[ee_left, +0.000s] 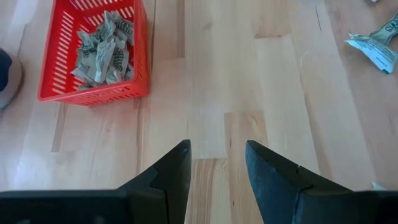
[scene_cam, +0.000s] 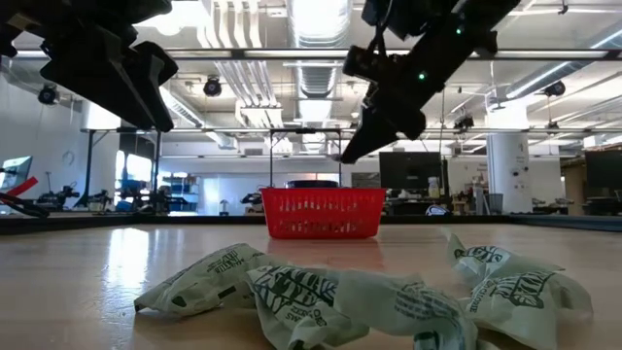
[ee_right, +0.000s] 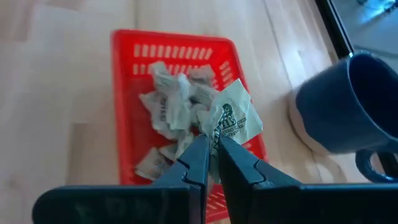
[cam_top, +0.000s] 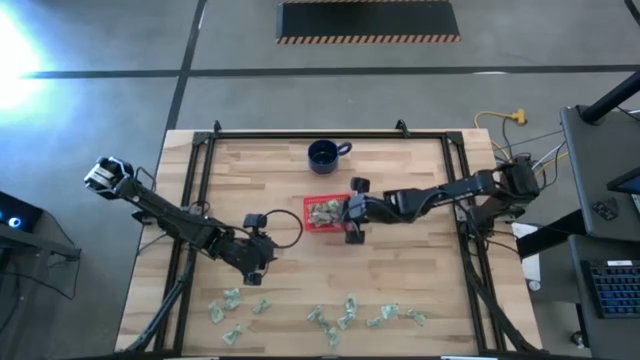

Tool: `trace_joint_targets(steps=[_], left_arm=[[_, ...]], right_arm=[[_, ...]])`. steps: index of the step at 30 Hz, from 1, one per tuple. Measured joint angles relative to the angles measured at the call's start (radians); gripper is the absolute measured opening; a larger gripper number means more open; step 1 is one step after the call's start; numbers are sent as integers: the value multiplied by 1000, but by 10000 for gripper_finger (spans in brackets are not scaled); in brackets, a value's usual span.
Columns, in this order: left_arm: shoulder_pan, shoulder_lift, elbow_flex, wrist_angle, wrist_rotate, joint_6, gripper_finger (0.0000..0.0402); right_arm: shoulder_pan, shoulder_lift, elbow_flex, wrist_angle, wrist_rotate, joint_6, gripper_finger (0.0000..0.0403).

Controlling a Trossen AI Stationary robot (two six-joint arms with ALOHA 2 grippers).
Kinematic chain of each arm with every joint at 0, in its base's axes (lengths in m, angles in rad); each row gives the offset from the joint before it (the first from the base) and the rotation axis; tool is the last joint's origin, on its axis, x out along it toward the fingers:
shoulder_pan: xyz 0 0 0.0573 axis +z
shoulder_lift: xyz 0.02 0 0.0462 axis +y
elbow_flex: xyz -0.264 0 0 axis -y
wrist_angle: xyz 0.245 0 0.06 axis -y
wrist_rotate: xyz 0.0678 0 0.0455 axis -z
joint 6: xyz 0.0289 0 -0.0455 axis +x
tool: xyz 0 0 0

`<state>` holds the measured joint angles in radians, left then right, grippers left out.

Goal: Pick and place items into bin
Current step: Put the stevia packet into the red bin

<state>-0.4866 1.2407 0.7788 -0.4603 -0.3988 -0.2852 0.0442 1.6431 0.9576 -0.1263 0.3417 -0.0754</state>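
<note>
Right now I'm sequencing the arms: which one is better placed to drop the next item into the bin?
Right. The right gripper is shut on a wrapper directly above the red bin. The left gripper is open, holds nothing, and hangs over bare table beside the bin.

You are looking at a pale wooden worktop [cam_top: 400, 260] sitting on a grey concrete floor [cam_top: 120, 40]. Light is glaring on the floor at far left. A hazard-striped dark mat [cam_top: 368, 20] is lying beyond. Overhead, ducts [scene_cam: 316, 73] and ceiling lights [scene_cam: 316, 19] are running across the room.
</note>
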Motion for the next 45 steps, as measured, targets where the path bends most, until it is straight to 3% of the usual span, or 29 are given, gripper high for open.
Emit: trace_joint_targets(steps=[6, 13, 21, 25, 34, 45], left_arm=[[0, 0, 0, -3, 1, 0, 137], [0, 0, 0, -6, 32, -14, 137], [-7, 0, 0, -92, 127, -226, 137], [-55, 6, -3, -106, 163, -363, 137], [-234, 92, -5, -103, 225, -667, 137], [-348, 190, -5, -144, 303, -903, 137]], right_arm=[[-25, 4, -11, 38, -9, 17, 36], [-26, 4, -5, 36, -10, -12, 104], [-22, 4, -10, 34, -9, -37, 153], [-7, 4, -16, 32, -14, -61, 157], [20, 2, -23, 31, -162, -143, 144], [21, 2, -23, 35, -168, -148, 138]])
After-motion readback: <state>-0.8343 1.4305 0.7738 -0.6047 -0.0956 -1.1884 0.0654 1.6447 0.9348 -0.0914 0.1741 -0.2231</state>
